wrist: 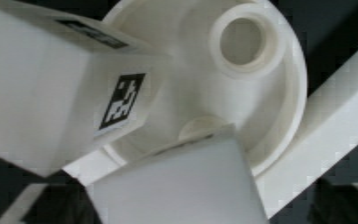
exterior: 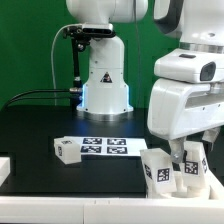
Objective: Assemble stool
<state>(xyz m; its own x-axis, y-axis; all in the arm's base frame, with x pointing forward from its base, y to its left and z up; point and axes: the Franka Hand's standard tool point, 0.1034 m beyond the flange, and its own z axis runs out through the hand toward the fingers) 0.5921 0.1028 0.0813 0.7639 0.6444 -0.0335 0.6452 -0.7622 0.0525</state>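
The stool's round white seat point(wrist: 194, 60), with a round hole in its face, fills the wrist view. A chunky white leg point(wrist: 105, 95) with a black-and-white tag lies against it, and a second white leg point(wrist: 179, 185) runs down between the jaws of my gripper point(wrist: 194, 216). Only dark slivers of the jaws show on either side of that leg, so contact is unclear. In the exterior view my gripper point(exterior: 180, 162) is low over tagged white stool parts point(exterior: 160, 172) near the table's front on the exterior view's right. Another loose leg point(exterior: 68, 150) lies toward the exterior view's left.
The marker board point(exterior: 106, 147) lies flat mid-table beside the loose leg. The robot's white base point(exterior: 103, 85) stands at the back with cables trailing to the exterior view's left. The black table point(exterior: 40, 130) ends in a pale front edge just below the parts.
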